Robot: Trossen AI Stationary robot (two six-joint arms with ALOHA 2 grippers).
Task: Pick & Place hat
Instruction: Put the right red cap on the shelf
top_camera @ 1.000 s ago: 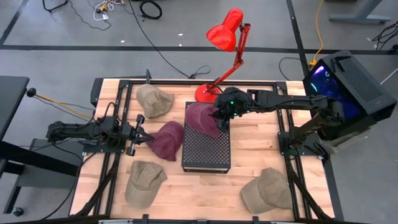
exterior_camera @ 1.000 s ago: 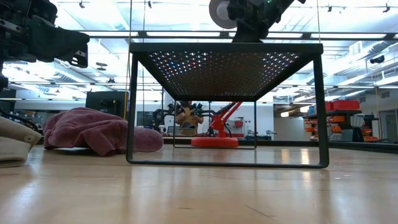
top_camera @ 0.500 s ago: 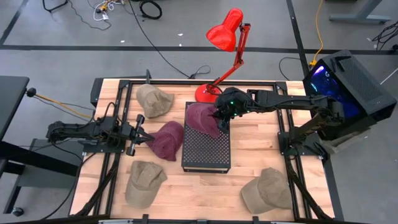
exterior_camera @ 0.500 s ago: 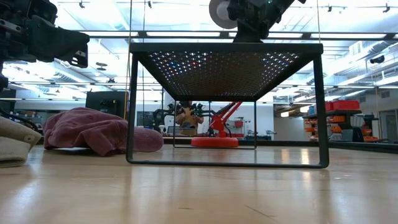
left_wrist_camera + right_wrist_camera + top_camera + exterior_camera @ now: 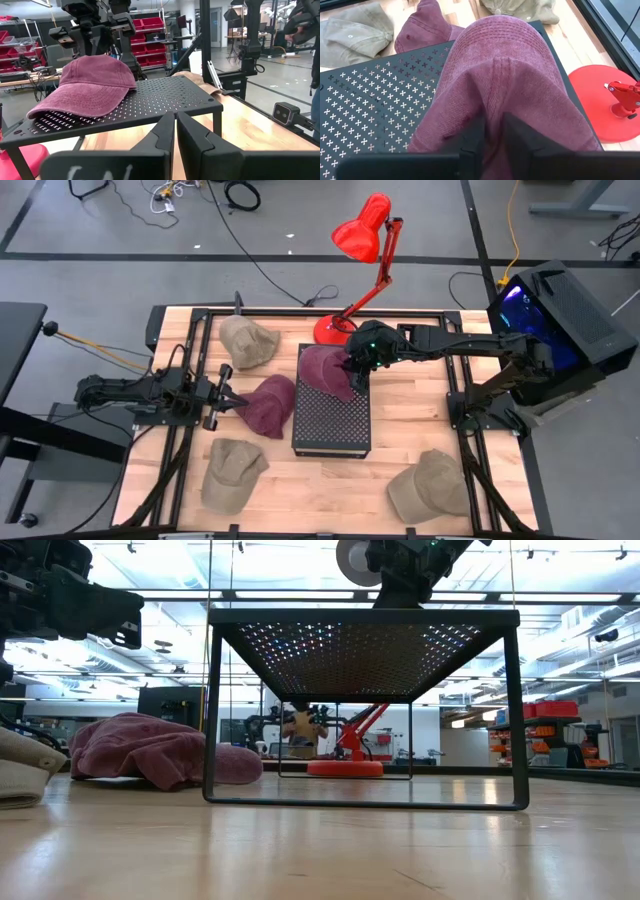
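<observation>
A maroon hat (image 5: 325,372) lies on the far end of a black perforated stand (image 5: 332,425) in the middle of the table, resting on its brim and crown. It also shows in the left wrist view (image 5: 92,85). My right gripper (image 5: 352,370) reaches in from the right, slanting down onto the hat's crown, and is opening around a ridge of its cloth. A second maroon hat (image 5: 268,405) lies on the table left of the stand. My left gripper (image 5: 232,402) waits level just left of that hat, shut (image 5: 176,130) and touching nothing. My right gripper is letting go of a raised fold of the crown (image 5: 493,112) between its two fingers (image 5: 472,137), which stand a little apart with the cloth filling the gap. The fingers slant down from the table's right side. The hat rests on the stand's top, its brim (image 5: 500,30) pointing away from the gripper.
Three khaki hats lie on the table: far left (image 5: 247,340), near left (image 5: 232,472) and near right (image 5: 430,485). A red desk lamp (image 5: 365,240) stands on its base (image 5: 328,330) just beyond the stand. In the low view the stand (image 5: 365,650) is open underneath.
</observation>
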